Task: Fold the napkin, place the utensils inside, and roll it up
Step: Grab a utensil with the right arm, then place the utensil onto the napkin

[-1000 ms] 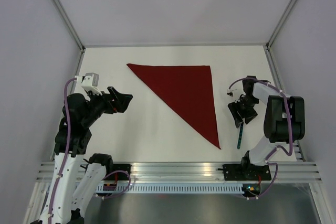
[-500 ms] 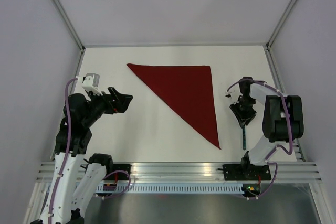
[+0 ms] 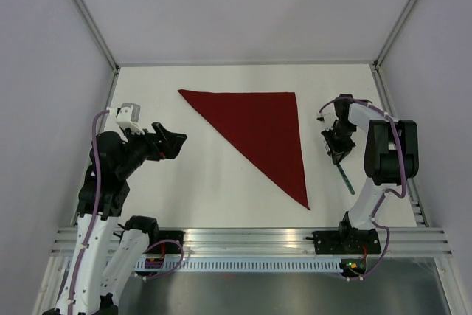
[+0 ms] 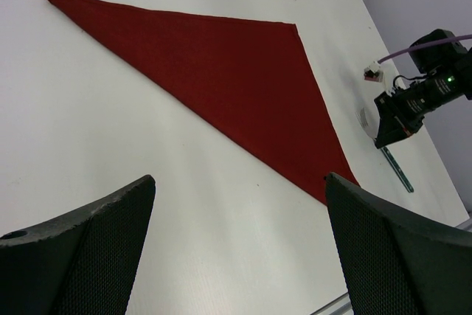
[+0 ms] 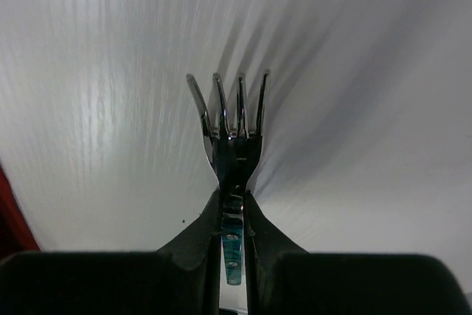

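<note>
Right gripper [image 5: 232, 201] is clamped on the fork [image 5: 233, 138] at its neck, a grip only the wrist view shows. From above, that arm bends back near the right edge of the table [image 3: 199, 189], fork handle pointing toward the bases. Left gripper [image 3: 171, 143], fingers spread wide, hovers left of the napkin [image 3: 259, 129], a flat folded triangle.

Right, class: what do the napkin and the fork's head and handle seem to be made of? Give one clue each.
Napkin: woven cloth, matte dark red; faint weave, no shine.
Fork head: polished metal, probably steel; bright reflections along the tines.
Handle: teal, glossy, perhaps plastic or coated; too little shows to be sure.
</note>
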Available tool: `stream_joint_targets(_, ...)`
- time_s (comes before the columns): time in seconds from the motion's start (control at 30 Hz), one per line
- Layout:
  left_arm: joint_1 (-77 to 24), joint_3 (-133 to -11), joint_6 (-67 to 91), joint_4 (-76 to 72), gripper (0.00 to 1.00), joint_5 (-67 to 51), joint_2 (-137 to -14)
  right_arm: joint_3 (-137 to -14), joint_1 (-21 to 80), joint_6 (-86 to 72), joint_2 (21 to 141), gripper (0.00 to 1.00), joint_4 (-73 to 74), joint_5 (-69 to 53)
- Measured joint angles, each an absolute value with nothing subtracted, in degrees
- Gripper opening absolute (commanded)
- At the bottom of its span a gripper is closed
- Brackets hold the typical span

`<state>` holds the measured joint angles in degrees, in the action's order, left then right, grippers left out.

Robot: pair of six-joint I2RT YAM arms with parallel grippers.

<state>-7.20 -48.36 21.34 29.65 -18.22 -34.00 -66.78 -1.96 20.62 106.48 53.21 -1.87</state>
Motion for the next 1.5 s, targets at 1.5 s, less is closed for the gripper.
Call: stream_joint_targets(1.5,-7.2,-59.9,21.4,33.2,1.0,-12.9,-35.7,-129.7,36.8,11.5,139.7,0.0,64.3,-14.3)
